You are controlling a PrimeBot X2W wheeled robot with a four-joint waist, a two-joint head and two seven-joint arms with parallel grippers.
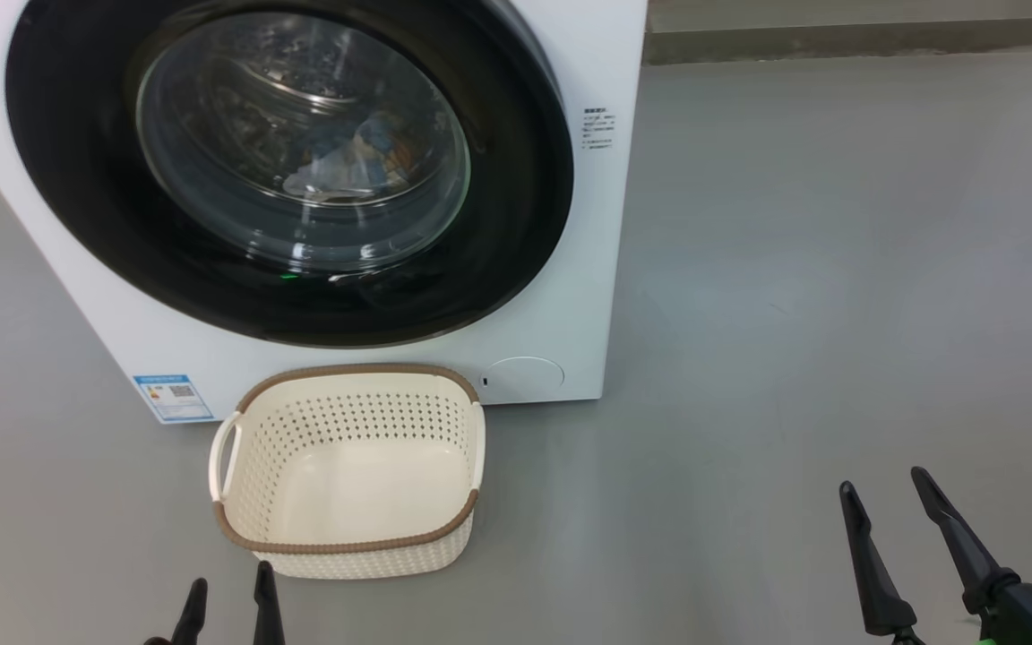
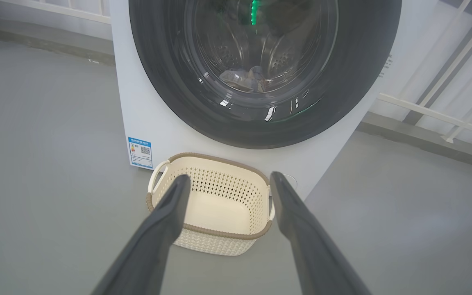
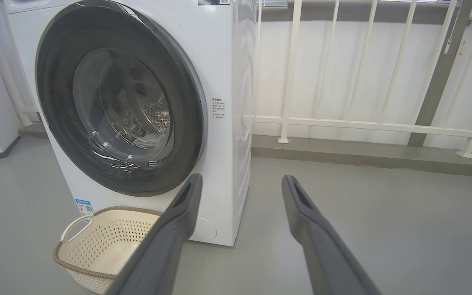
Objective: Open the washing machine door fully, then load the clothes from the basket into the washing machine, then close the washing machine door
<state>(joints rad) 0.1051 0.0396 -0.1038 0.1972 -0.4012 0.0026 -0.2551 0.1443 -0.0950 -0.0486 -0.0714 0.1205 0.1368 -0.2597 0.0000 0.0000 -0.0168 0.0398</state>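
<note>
Grey smooth floor (image 1: pixel 794 269) carries the big white boxy front-loading washing machine (image 1: pixel 570 296) at upper left of the head view; its round glossy black door (image 1: pixel 516 179) sits shut, light blue clothes (image 1: pixel 364 161) lying behind the glass (image 1: pixel 211 134). Below stands the cream perforated plastic basket (image 1: pixel 346 544), empty, long axis across the frame, straight above the left gripper (image 1: pixel 231 578), the nearer one; the right gripper (image 1: pixel 883 482) is well apart at lower right. Both spread their fingers on nothing. Blue label sticker (image 1: pixel 173 398) and small side print (image 1: pixel 598 128) are too small to read

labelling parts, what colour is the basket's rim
Brown, woven-looking rim on the cream-white perforated basket; head view shows it best.
</note>
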